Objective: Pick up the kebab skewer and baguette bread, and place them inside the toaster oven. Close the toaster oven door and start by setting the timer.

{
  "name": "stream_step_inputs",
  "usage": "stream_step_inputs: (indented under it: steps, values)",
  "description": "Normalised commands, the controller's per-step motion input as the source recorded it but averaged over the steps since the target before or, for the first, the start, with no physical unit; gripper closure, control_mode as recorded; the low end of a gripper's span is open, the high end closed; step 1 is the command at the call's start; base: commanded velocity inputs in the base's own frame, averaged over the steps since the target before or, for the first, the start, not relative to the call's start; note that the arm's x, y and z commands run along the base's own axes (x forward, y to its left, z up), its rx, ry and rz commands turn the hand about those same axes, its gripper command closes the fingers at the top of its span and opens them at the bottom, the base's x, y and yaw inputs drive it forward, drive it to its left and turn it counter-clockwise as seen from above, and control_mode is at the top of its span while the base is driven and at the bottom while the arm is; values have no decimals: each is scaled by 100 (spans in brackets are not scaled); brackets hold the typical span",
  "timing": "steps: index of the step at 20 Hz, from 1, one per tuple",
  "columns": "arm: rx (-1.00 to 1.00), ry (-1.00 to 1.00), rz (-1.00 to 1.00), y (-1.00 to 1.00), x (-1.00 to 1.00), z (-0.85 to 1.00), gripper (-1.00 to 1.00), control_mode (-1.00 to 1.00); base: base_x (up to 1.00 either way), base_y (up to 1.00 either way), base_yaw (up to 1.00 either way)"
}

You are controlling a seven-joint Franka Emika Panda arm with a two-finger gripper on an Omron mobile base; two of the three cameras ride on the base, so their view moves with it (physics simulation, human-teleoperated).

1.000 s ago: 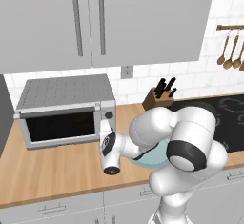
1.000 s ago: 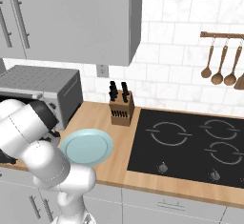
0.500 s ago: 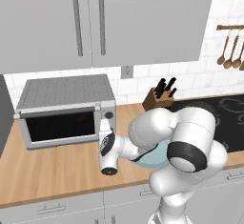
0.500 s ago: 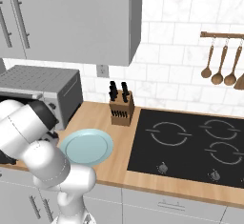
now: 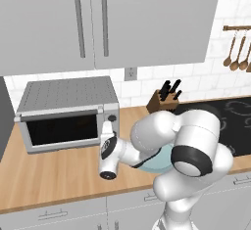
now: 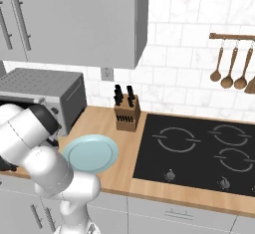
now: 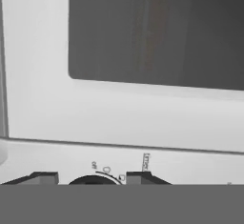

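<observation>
The toaster oven (image 5: 68,111) sits at the back left of the table (image 5: 59,175), and the toaster oven door (image 5: 61,128) is swung up flat against its front, so the loading part of the job looks done. You cannot check the kebab skewer or the baguette bread directly, because the dark glass (image 7: 157,27) gives nothing away. The pale blue plate (image 6: 90,153) lies bare on the table just beside the oven, though, which suggests both are already on the rack inside. What remains is the timer. That explains why the arm is reaching in low and level at the oven's right-hand panel, with the hand lined up square to the front face. In the hand view, the fingers (image 7: 45,178) stand on either side of the round black timer knob (image 7: 94,180), one tip at each edge. They appear spread apart, not clenched onto it. Printed marks arc around the knob's top, so you are probably looking at the scale it must be turned along. A grip across the knob would let a roll of the wrist turn it, but watch for slipping if the pinch is shallow. Farther right, the knife block (image 6: 126,116) and the black hob (image 6: 199,148) stand well apart from the work and play no part in it.
</observation>
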Motion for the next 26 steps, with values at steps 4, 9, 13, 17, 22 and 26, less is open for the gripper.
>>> stream_step_inputs:
  steps: [4, 9, 13, 17, 22, 26]
  values:
    - [7, -13, -5, -50, 4, 0, 100, -100, 0, 0, 0]
    - [15, -13, -4, -47, 8, 0, 100, -100, 0, 0, 0]
    - [25, -13, -3, -41, 2, 0, 100, -100, 0, 0, 0]
    - [31, -14, -4, -23, 1, 0, 100, -100, 0, 0, 0]
    - [36, -13, -7, -15, 3, 0, 100, -100, 0, 0, 0]
    - [37, -11, -8, -16, 9, 0, 100, -100, 0, 0, 0]
